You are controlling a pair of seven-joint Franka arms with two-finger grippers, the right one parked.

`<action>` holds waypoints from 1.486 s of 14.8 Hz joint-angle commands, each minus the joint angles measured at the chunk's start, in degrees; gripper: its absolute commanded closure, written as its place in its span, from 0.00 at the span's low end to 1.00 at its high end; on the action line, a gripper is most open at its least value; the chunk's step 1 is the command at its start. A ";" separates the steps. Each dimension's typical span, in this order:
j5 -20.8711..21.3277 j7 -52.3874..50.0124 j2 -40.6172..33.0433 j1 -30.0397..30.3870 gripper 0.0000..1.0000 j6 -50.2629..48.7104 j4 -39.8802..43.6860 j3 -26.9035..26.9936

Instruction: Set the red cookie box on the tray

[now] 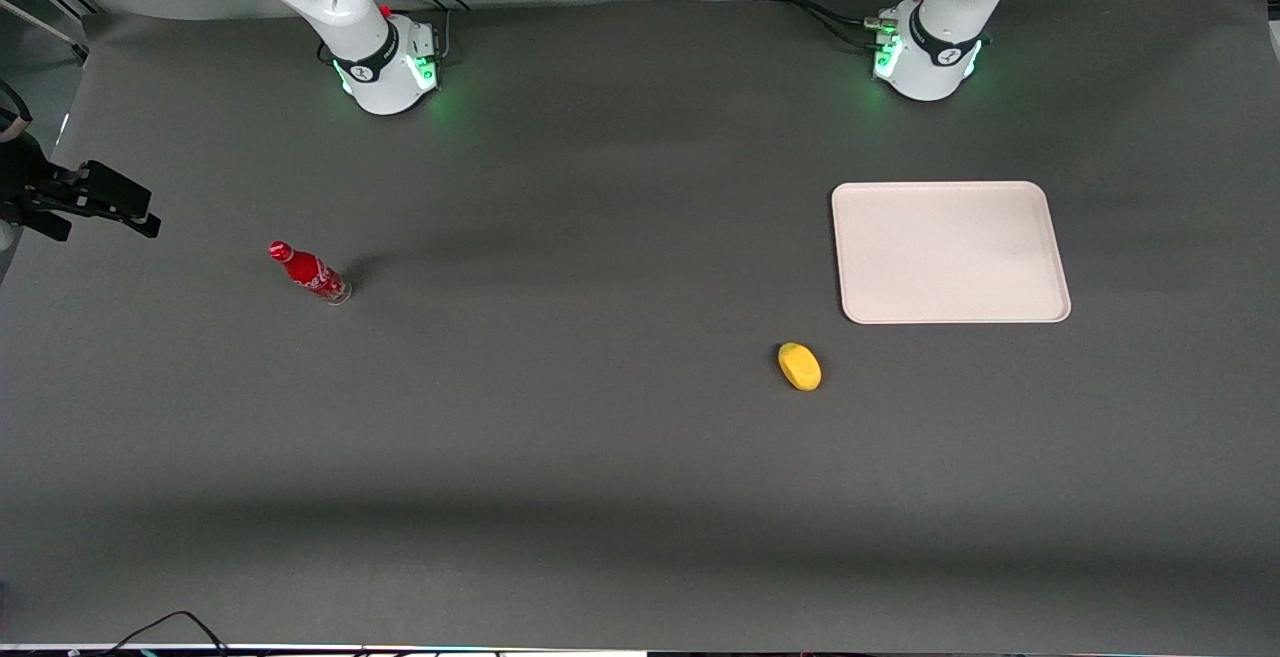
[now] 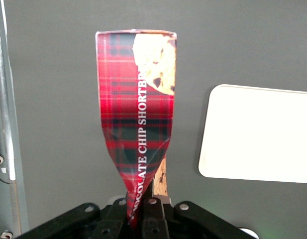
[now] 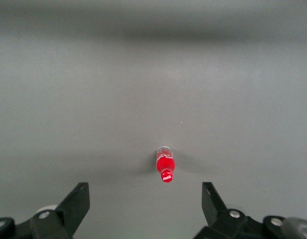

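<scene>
A: Where's the narrow dark-red tartan cookie carton (image 2: 136, 114) sitting rn?

B: It's hanging in the left arm's black end effector (image 2: 143, 211), which is pinching it hard at one end. The cardboard is squashing to a wedge between the jaws while the other end, w/ the choc-chip cookie print, is sticking out full width. It isn't showing in the front view, nor is the end effector; both are riding up out of that frame, above the dark grey counter (image 1: 600, 457).

A: So which step is that?

B: Looks like the carry, w/ the pickup done and the drop not yet made. In the wrist view the flat cream-white rectangular tray w/ rounded corners (image 2: 257, 134) is lying off to one side of the carton, not under it.

A: Next move?

B: Prob. needs to be shifting sideways till the carton is hanging over the tray (image 1: 950, 252), then lowering and letting go. The tray is lying bare near the working arm's base, so plenty of room. The grip on one end is making the carton dangle long, so it'll likely want laying flat, not dropping.

A: Anything in the way?

B: The small yellow oval thing (image 1: 799, 366) is lying just nearer the front camera than the tray; the small red bottle (image 1: 308, 272) is well off toward the parked arm's end.
</scene>
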 commanded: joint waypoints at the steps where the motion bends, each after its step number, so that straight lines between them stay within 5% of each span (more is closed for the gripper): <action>1: 0.98 -1.43 0.43 -6.41 1.00 -0.38 -0.74 1.69; 6: 0.19 -6.44 -2.37 -14.95 1.00 10.76 -12.42 3.46; 14: -0.69 -14.26 -6.16 -17.34 1.00 33.52 -33.69 2.05; 22: -2.63 -16.02 -4.67 -18.48 1.00 49.26 -46.18 -0.23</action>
